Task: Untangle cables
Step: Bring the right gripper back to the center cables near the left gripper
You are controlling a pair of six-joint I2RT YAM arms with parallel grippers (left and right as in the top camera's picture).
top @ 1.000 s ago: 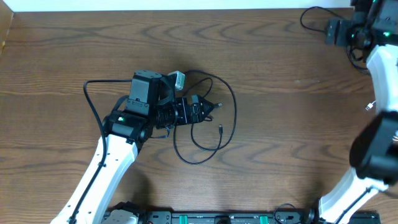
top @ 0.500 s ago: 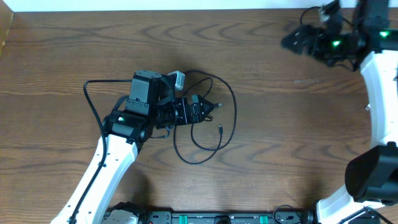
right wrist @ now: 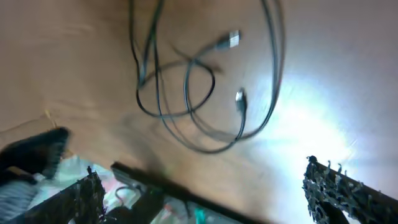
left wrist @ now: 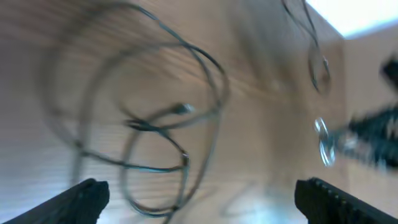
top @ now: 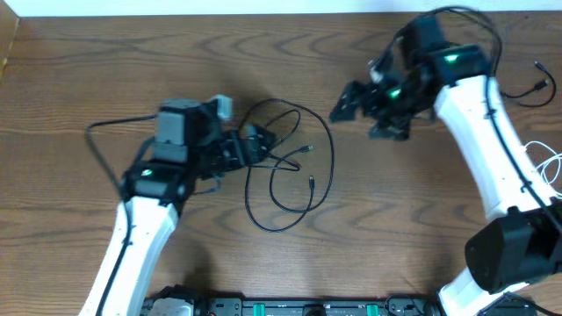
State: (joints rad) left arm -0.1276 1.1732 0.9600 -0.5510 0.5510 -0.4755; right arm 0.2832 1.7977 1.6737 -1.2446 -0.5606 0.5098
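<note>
Cables [top: 290,167] looped, crossing, on table [top: 421,228]. Left gripper [top: 257,145] just left of cables, jaws apart, empty. Right gripper [top: 344,107] up-right of cables, jaws apart, empty. Risk: pinching two crossed strands together tightens tangle; plugs [top: 313,183] snag loops.

You are at a robotics lab bench, not a home or a shop: two white-shelled robot arms, the left arm [top: 132,246] and the right arm [top: 492,140], reach over a wood-grain worktop [top: 105,61], and a black equipment rail [top: 290,308] with green fittings runs along its near edge between their bases.
</note>
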